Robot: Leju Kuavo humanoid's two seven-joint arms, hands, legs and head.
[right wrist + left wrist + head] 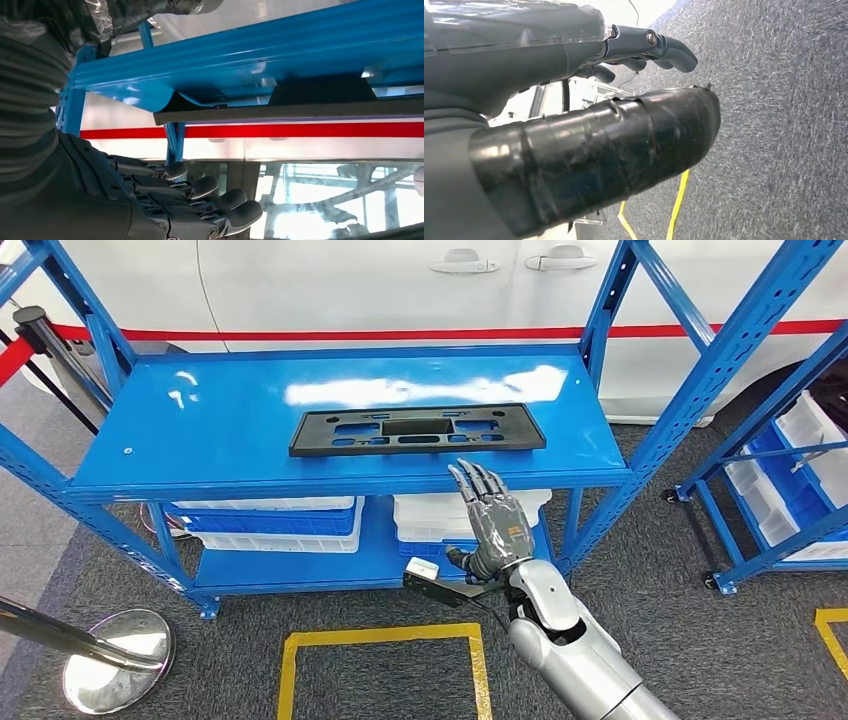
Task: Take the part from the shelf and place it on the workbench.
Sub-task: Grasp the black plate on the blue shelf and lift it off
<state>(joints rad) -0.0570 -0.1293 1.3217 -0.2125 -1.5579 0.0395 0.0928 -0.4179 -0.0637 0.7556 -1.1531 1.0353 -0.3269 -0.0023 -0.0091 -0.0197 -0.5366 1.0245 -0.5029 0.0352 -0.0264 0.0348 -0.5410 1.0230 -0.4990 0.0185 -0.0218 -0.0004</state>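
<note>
Part: black plastic frame (417,430) lay flat at shelf (200,430) centre | Right hand (492,520) at 6 o'clock of it, fingers extended, empty | Left hand (574,55) hung floorward, fingers loosely apart, empty | Risk: fingers might strike the shelf lip, pushing the frame rearward.

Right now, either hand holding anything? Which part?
Nothing held. Right hand is open, short of the flat black plastic part on the blue shelf. Left hand is empty.

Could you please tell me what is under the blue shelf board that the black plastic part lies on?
Under the blue shelf board sits a lower blue shelf holding stacked white and blue plastic bins. The right hand covers part of the white bins; their contents cannot be seen.
</note>
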